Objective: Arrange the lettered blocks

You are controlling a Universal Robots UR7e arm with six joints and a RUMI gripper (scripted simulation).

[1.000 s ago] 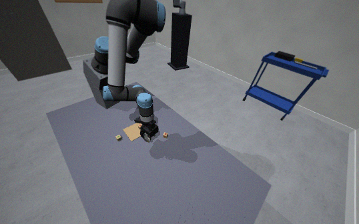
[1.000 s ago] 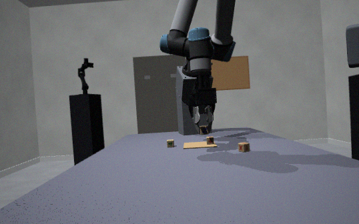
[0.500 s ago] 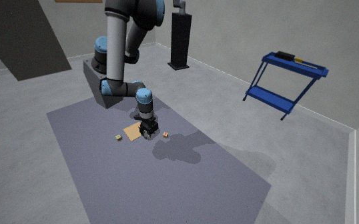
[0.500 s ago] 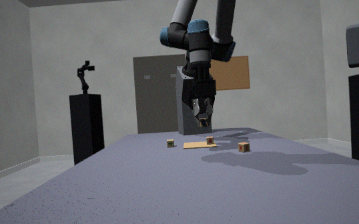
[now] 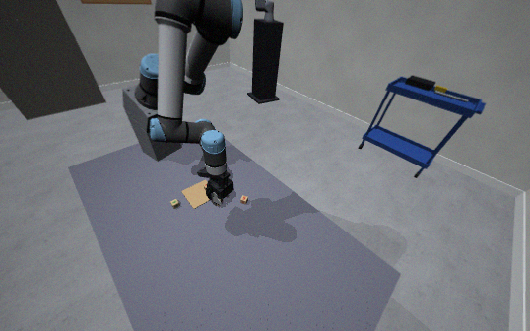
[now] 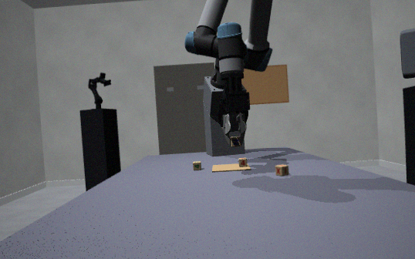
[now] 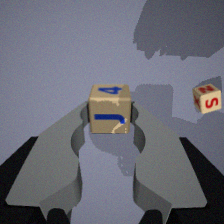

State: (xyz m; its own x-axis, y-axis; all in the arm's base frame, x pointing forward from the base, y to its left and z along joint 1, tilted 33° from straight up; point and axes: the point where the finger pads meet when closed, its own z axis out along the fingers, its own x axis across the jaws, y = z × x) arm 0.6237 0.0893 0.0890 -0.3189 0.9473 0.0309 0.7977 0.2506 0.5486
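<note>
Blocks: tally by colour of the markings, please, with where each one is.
Blue: 1, the block with a blue 4, in the gripper
Green: 1, the green-marked block, off the mat
Red: 2, one block on the mat, one off it
Total: 4

Matt wooden block [image 6: 234, 142] [image 7: 110, 110], smooth-faced.
</note>
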